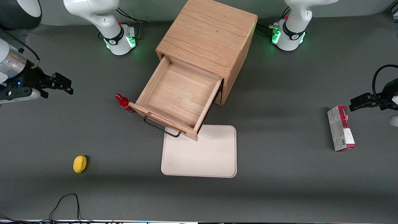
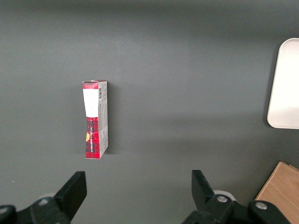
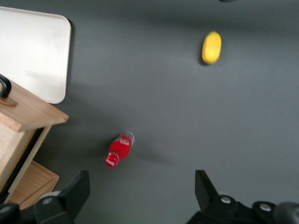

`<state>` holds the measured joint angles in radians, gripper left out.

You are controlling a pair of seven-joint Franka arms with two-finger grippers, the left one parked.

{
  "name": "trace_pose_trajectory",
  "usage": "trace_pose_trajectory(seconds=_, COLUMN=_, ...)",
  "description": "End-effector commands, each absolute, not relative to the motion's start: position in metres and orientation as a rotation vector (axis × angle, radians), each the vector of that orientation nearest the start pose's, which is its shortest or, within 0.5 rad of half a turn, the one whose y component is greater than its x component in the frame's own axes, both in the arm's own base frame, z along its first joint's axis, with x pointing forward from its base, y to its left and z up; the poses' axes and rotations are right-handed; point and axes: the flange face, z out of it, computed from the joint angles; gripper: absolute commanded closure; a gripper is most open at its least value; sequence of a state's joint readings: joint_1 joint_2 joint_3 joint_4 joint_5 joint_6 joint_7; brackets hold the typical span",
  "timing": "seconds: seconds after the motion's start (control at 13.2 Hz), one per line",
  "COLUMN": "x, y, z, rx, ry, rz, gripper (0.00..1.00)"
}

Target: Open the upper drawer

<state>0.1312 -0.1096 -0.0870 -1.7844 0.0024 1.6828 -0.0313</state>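
While the grey table [image 1: 279, 193] spreads under everything, you see the oak cube cabinet [image 1: 206, 34] standing near its middle, between the two arm bases. Its upper drawer [image 1: 178, 93] is pulled well out toward the front camera (the plain wooden tray inside lies bare), and its thin black bar handle [image 1: 160, 128] overhangs the edge of the white tray [image 1: 202, 155], which lies flat on the table nearer the camera than the cabinet. In the right wrist view you can make out the lower drawer [image 3: 30, 184] tucked beneath the open one. Toward the parked arm's end of the table lies a red and white carton [image 1: 341, 128] on its side. The gripper [image 1: 59, 84] hangs above the table at the working arm's end, well apart from the drawer handle, with its fingers [image 3: 208, 189] spread wide and holding nothing. Just beside the drawer's front corner you find a small red bottle [image 1: 123, 103], and nearer the camera, well apart from it, a small yellow lemon-shaped thing [image 1: 79, 163].
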Motion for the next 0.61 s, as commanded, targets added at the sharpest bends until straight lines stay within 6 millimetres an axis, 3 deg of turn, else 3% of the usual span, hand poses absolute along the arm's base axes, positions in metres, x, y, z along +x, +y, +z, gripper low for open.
trace_pose_trajectory(seconds=0.0, x=0.518, y=0.02, z=0.592, rx=-3.153, ry=-0.061, rz=0.003, gripper=0.0)
trace_pose_trajectory(seconds=0.53, x=0.535, y=0.023, z=0.596, rx=-3.155, ry=-0.03, rz=-0.017, gripper=0.0)
